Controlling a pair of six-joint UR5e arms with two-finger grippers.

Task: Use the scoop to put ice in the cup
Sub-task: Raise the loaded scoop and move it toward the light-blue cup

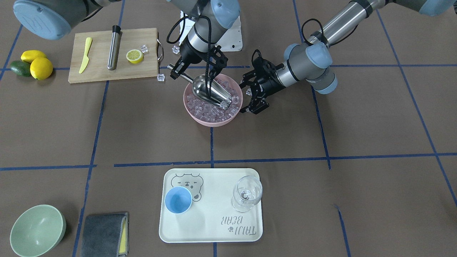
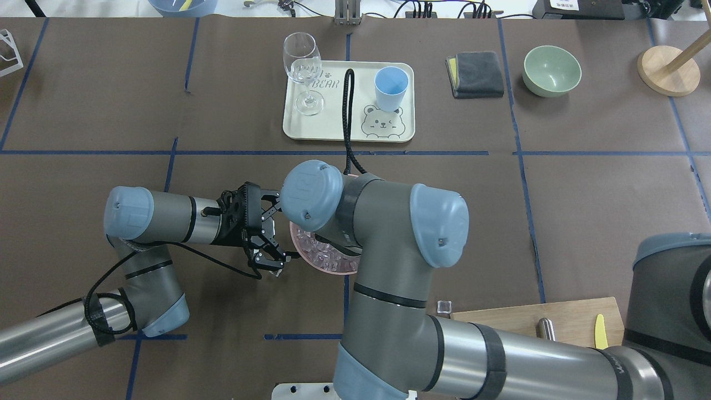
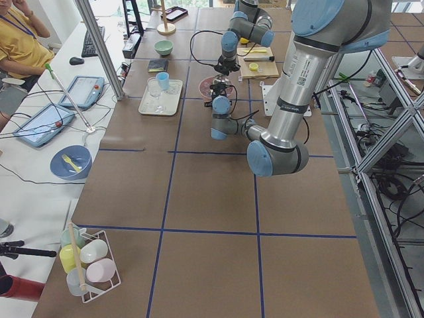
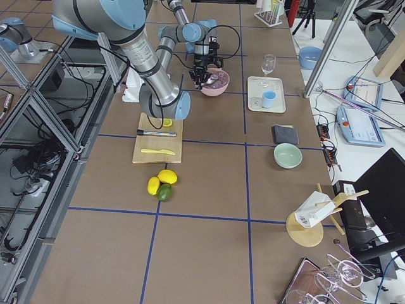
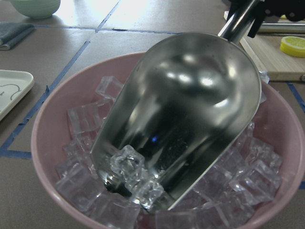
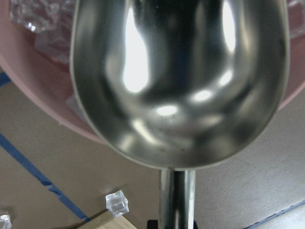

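The table (image 1: 357,125) is covered in brown paper gridded with blue tape. Near the robot stand a pink bowl (image 1: 213,123) and a wooden cutting board (image 1: 100,73), with a loose ice cube (image 1: 161,77) between them and two lemons (image 1: 41,67) and an avocado (image 1: 20,68) beside the board. Along the opposite edge sit a cream tray (image 1: 210,232), a grey cloth (image 1: 103,233) and a pale-green bowl (image 1: 37,231).

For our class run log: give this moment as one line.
right gripper shut on scoop; scoop in ice; left gripper open beside bowl; cup empty
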